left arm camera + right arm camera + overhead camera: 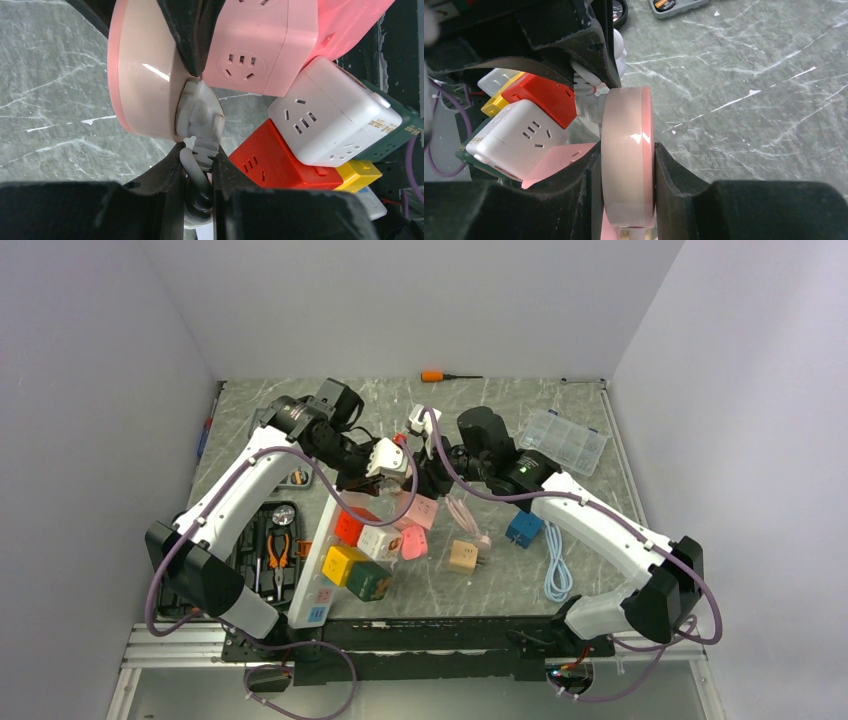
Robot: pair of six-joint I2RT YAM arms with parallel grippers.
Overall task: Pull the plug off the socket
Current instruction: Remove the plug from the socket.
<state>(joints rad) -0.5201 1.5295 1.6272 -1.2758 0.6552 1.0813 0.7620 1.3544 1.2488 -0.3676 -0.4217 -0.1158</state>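
The plug [199,112], white, sits in a pink disc [140,75] held up over mid-desk, toward the far edge. The left arm reaches in, its left gripper [197,162] clamped on the plug's neck. The right gripper [628,160] pinches the disc's faces. The socket [308,585] is held in the right gripper.

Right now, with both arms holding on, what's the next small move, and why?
Probably ease the white plug straight out of the round pink socket disc with the left arm. The left jaws are closed on the plug's cord neck, the plug looks seated against the disc's face, and the right jaws clamp the disc's rim, bracing it.
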